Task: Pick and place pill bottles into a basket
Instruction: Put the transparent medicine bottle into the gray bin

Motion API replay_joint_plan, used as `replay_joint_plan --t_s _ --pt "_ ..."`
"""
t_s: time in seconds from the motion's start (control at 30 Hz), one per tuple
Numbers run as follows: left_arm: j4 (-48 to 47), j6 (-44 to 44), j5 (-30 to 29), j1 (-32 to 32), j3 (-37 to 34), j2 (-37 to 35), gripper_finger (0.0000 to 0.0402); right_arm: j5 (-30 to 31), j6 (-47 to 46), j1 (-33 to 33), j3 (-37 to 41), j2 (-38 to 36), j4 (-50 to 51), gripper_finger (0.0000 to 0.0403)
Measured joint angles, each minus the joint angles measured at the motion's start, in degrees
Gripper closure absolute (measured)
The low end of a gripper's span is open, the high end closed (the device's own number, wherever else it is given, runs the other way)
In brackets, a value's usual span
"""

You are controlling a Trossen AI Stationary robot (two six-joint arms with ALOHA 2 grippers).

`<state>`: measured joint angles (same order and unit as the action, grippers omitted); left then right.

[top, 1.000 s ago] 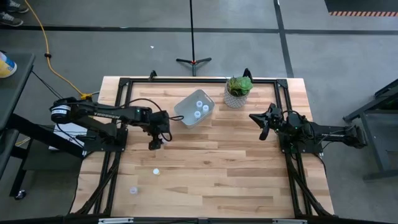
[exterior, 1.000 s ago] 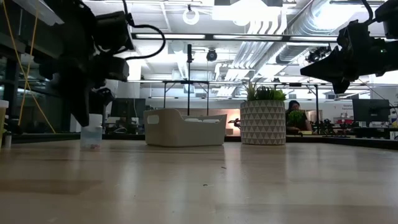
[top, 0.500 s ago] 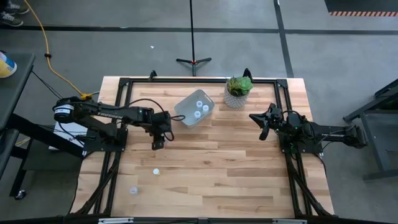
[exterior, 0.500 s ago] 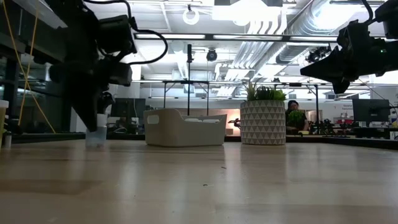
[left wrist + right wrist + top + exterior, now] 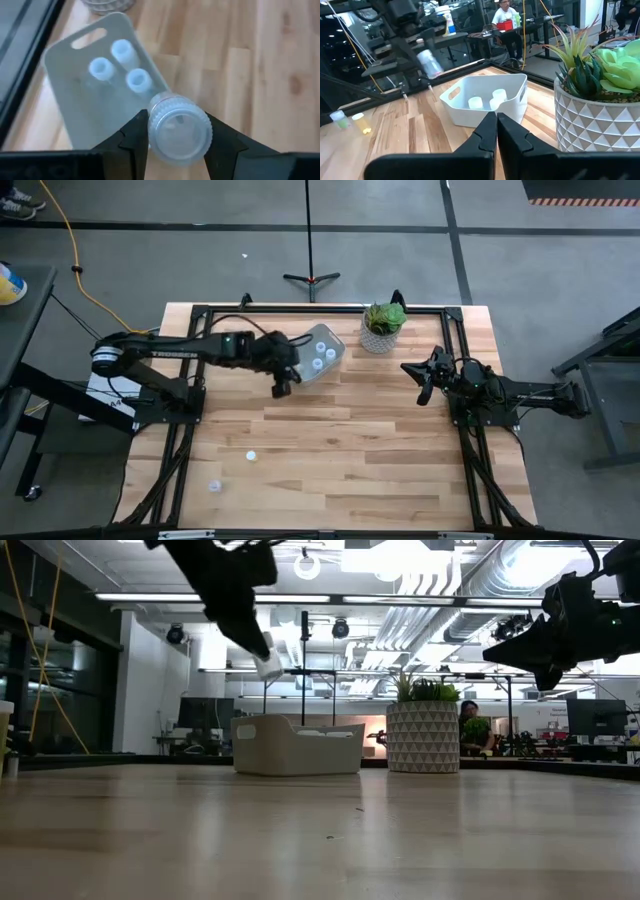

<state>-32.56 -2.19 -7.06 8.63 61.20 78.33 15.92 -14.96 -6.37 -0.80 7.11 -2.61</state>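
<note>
My left gripper (image 5: 283, 386) hangs above the table at the near left corner of the light grey basket (image 5: 333, 337), shut on a translucent pill bottle (image 5: 179, 133) with a pale ribbed cap. In the low view the bottle (image 5: 268, 665) is well above the basket (image 5: 298, 748). Three capped pill bottles (image 5: 320, 354) stand inside the basket; they also show in the left wrist view (image 5: 120, 67). Two more bottles (image 5: 251, 455) (image 5: 214, 486) stand on the table near its front left. My right gripper (image 5: 424, 386) is shut and empty at the right. My left gripper pinches the bottle between its two fingers (image 5: 134, 136) on opposite sides, at or just under the ribbed cap (image 5: 152, 127). The fingers slant down from the table's left. The bottle is lifted clear and tilted, its cap end toward the wrist camera.
A white patterned pot with a green plant (image 5: 382, 327) stands right of the basket at the far edge. A black frame (image 5: 300, 309) runs round the table's rim. Bare wood lies across the middle and the near right.
My left gripper, shut on the bottle that stood on the table at the left, has lifted it clear, carried it up and toward the table's right and far side to the basket's corner, and tipped; the bottle is now tilted.
</note>
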Motion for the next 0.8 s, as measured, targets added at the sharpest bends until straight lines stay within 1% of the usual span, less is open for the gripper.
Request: replay_joint_plan --t_s 0.1,0.27,0.37,0.4,0.7,0.8 --pt "0.1 1.3 1.8 2.8 1.4 3.3 0.0218 0.0 0.0 0.0 0.0 0.0 0.0 0.0401" --pt "0.0 5.1 4.3 7.8 2.2 9.5 0.0224 0.0 0.0 0.0 0.0 0.0 0.0 0.0399" --pt "0.1 6.8 8.6 10.3 2.8 12.3 0.0222 0.0 0.0 0.0 0.0 0.0 0.0 0.0401" --pt "0.1 7.0 9.1 10.9 2.8 13.1 0.0220 0.0 0.0 0.0 0.0 0.0 0.0 0.0400" --pt "-0.1 5.1 8.7 12.6 2.7 17.8 0.0221 0.8 0.0 0.0 0.0 0.0 -0.1 0.0399" --pt "0.0 5.0 8.7 12.7 2.7 19.5 0.0213 0.9 0.0 0.0 0.0 0.0 -0.1 0.0400"
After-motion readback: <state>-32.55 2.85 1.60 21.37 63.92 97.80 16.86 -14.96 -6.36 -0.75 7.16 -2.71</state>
